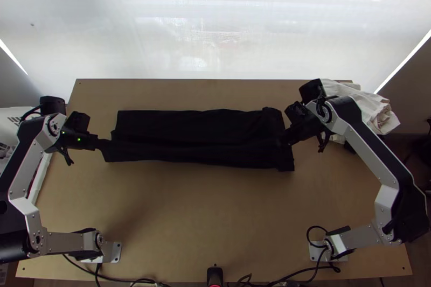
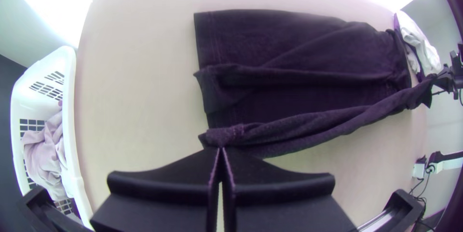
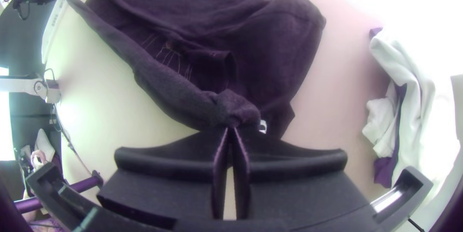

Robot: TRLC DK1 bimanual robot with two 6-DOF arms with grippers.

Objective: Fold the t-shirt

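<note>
Light wooden table (image 1: 215,206), black cloth T-shirt (image 1: 199,125) pinched at both ends

Top view: I see it lying crosswise, a long band. Left wrist view: my flat-fingered black left gripper (image 2: 220,149) clamps one end. Right wrist view: my matching right gripper (image 3: 232,129) clamps bunched cloth opposite. I judge this a lengthwise fold; next, lay the held edge over evenly.

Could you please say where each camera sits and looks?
Top view: high above the table, looking steeply down; left arm, right arm show.
Left wrist view: on the left arm, facing black t-shirt and laundry basket; left gripper shows.
Right wrist view: on the right arm, facing t-shirt and white cloth; right gripper shows.
Wrist views share the t-shirt.
</note>
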